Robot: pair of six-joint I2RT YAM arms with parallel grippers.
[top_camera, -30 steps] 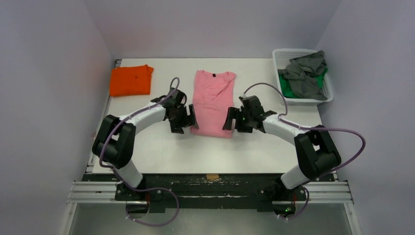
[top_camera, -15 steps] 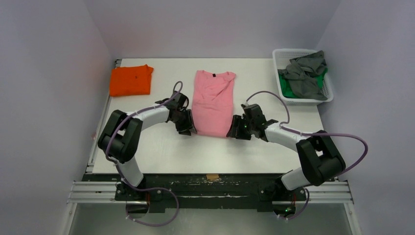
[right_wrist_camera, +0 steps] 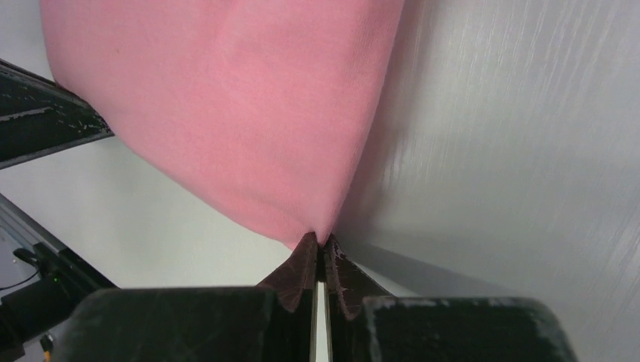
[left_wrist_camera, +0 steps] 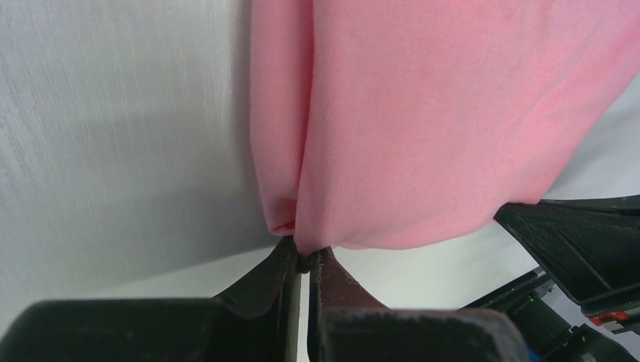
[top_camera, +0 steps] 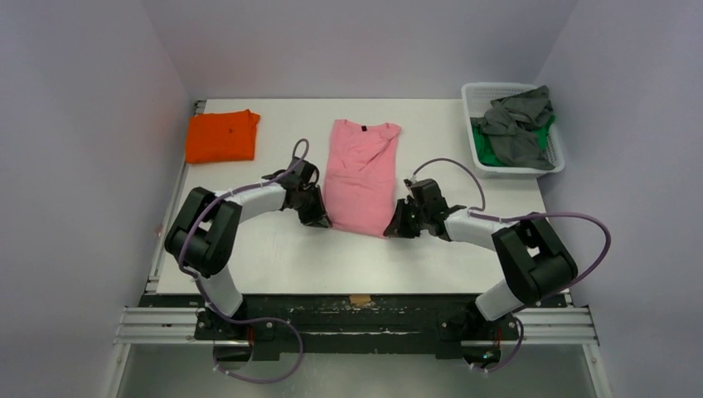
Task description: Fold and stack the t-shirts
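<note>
A light pink t-shirt (top_camera: 359,174), folded lengthwise, lies in the middle of the white table with its collar at the far end. My left gripper (top_camera: 319,217) is shut on its near left hem corner, and the left wrist view shows pink cloth (left_wrist_camera: 423,121) pinched between the closed tips of that gripper (left_wrist_camera: 308,260). My right gripper (top_camera: 393,226) is shut on the near right corner; the pink cloth (right_wrist_camera: 241,113) meets its closed tips (right_wrist_camera: 320,243). A folded bright orange t-shirt (top_camera: 220,135) lies at the far left.
A white basket (top_camera: 557,153) at the far right holds crumpled grey t-shirts (top_camera: 518,124) over a green one (top_camera: 491,152). Purple walls close in on both sides. The metal mounting rail (top_camera: 356,323) runs along the near edge.
Both grippers came down to the pink t-shirt's near corners and went from open to shut on the cloth. The near hem has drawn in slightly between them.
</note>
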